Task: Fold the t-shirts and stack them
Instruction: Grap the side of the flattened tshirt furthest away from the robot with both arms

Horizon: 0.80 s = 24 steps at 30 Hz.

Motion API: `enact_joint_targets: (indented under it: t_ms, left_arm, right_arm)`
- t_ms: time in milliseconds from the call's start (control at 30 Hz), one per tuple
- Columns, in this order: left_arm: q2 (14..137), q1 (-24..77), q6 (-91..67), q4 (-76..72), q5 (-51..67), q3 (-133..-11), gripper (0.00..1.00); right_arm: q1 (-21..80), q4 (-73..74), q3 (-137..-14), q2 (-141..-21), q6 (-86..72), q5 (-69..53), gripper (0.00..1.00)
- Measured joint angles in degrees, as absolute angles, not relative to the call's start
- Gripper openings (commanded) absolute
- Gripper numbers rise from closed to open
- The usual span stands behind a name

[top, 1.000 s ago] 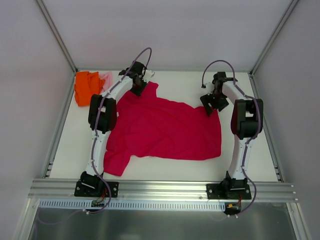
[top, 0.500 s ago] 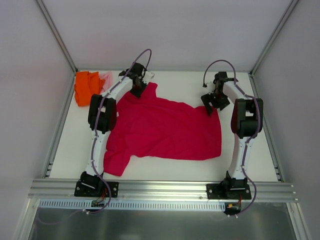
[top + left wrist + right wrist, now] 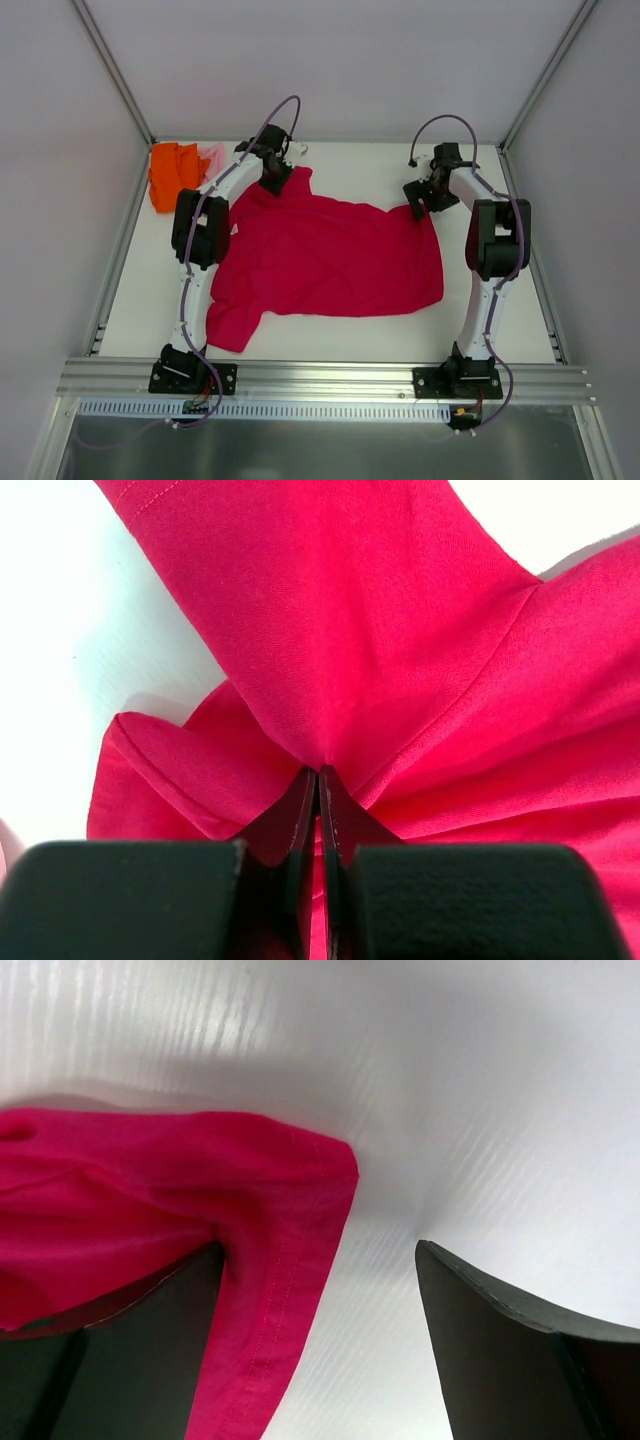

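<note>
A white desk [image 3: 360, 170] boxed by pale walls [image 3: 340, 60] carries a crimson t-shirt [image 3: 330, 260]; left fingers [image 3: 295, 825] pinch its far edge, right fingers [image 3: 500, 1350] gape open.

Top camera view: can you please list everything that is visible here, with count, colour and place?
red t-shirt: 1, crimson, spread over the middle of the table
orange t-shirt: 1, bright orange, bunched in the far left corner
pink t-shirt: 1, pale pink, only a small part shows, just right of the orange one
table: 1, white, under everything
rail: 1, silver metal, along the near edge
left arm: 1, white and black, bolted to the rail
right arm: 1, white and black, bolted to the rail
left gripper: 1, black, shut on the red t-shirt at its far left part
right gripper: 1, black, open, at the shirt's far right corner
</note>
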<state>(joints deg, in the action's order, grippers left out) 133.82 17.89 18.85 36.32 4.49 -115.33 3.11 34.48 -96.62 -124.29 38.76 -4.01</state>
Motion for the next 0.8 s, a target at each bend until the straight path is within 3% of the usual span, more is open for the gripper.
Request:
enact_joint_targets:
  t_ms: [233, 800]
  left_arm:
    - [133.8, 17.9, 18.9, 36.3, 4.5, -115.2, 0.0]
    - [133.8, 17.9, 18.8, 36.3, 5.0, -115.2, 0.0]
  right_arm:
    - [2.7, 26.9, -87.2, -115.3, 38.4, -7.1, 0.83]
    - [2.7, 35.7, -103.6, -127.2, 38.6, -10.0, 0.84]
